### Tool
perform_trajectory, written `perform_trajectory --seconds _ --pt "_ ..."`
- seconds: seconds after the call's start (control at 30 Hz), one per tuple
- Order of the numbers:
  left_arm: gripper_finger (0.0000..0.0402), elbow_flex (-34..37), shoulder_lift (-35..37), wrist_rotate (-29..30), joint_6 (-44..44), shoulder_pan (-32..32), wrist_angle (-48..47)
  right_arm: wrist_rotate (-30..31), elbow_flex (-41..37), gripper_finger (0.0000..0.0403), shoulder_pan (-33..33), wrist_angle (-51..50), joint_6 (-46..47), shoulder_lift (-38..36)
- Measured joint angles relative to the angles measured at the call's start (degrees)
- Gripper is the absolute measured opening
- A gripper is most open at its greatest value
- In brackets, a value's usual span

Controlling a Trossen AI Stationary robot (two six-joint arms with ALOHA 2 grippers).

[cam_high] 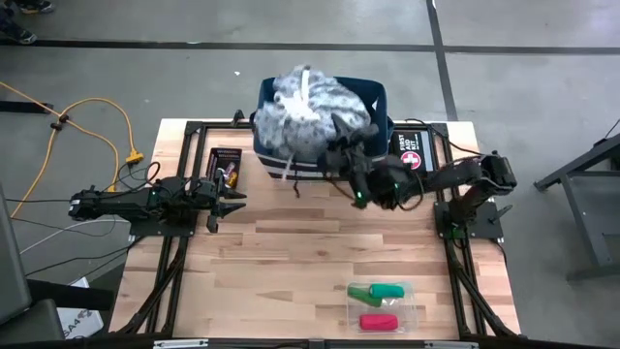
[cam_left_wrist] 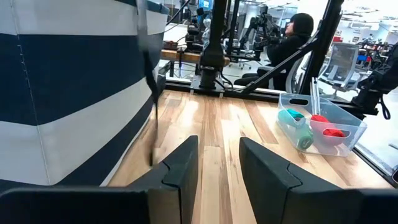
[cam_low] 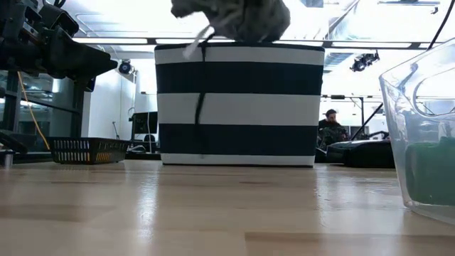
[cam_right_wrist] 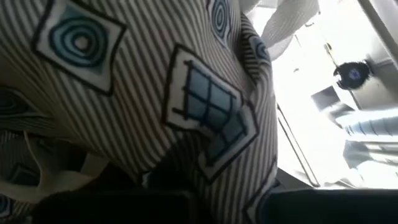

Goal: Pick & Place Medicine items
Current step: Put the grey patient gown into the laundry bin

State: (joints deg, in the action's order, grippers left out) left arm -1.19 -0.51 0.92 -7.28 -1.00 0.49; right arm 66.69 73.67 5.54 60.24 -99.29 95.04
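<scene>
Right pincer [cam_high: 341,131] clamped on grey patterned cloth [cam_high: 305,109] above striped bin [cam_high: 379,97]; left pincer [cam_high: 229,201] narrowly parted, empty, low over counter [cam_high: 291,281]; medicine items [cam_high: 378,302] in clear tray [cam_high: 412,308].

I am stretching my left arm low across the table's left side, its gripper [cam_high: 225,206] pointing toward the middle with fingers [cam_left_wrist: 183,165] parted and holding nothing. I am reaching my right arm in from the right, its gripper [cam_high: 341,136] raised with jaws closed.
</scene>
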Motion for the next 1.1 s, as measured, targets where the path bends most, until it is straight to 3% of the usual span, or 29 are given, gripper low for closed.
perform_trajectory --seconds 0.63,0.83,0.97,1.1 --pt "0.0111 0.0 0.0 0.0 0.0 0.0 0.0 -26.3 0.0 0.0039 -26.9 5.3 8.8 0.0" --pt "0.0111 0.0 0.0 0.0 0.0 0.0 0.0 -24.2 0.0 0.0039 -28.5 1.7 16.1 0.0" --pt "0.0111 0.0 0.0 0.0 0.0 0.0 0.0 -19.1 0.0 0.0039 -26.4 -9.0 20.1 0.0" --pt "0.0111 0.0 0.0 0.0 0.0 0.0 0.0 -17.6 0.0 0.0039 -23.9 -18.9 25.8 0.0"
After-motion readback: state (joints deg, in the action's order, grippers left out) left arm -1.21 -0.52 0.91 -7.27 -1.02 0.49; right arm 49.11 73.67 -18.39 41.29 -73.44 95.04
